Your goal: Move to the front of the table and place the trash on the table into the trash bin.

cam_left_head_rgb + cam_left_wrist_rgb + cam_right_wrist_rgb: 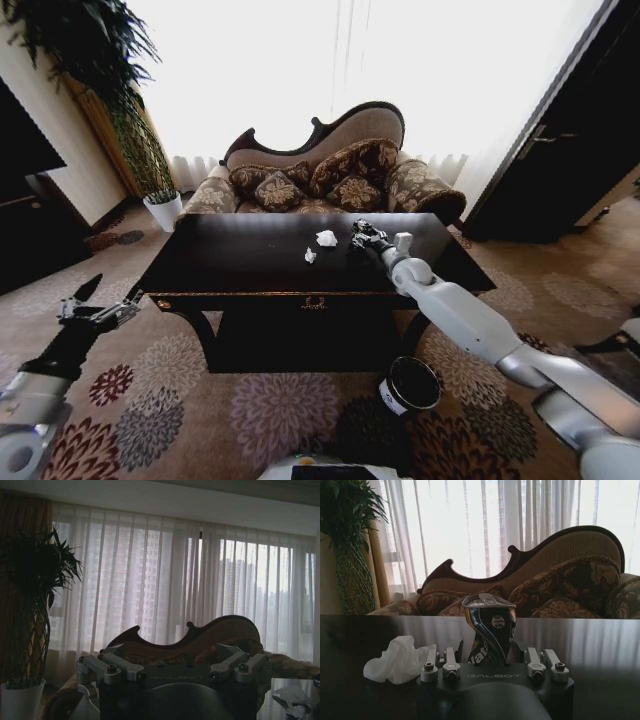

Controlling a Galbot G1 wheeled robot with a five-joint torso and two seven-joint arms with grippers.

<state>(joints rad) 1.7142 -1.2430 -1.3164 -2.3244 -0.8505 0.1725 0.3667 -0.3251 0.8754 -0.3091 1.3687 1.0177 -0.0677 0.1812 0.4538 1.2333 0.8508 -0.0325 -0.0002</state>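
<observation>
From the head camera I have the right arm stretched out over the worktop point(240, 262), its right end effector point(366, 237) sitting at the far side of the dark glossy top, just right of centre. The right wrist camera shows the black-and-silver shiny lump point(489, 628) standing upright directly between the fingers point(449, 656), which flank its lower part closely on both sides; they are still closing and not yet pinched against it. One white paper ball point(397, 660) lies on the worktop just beside that end effector, on the side toward the plant; in the head view it is the larger ball point(327, 238), with a smaller paper ball point(310, 256) a little nearer to me.

The trash bin point(409, 385) stands on the carpet in front of the worktop, below the right forearm.

My left end effector point(100, 313) hangs off the worktop's near left corner, above the carpet, fingers spread apart and holding nothing.
</observation>
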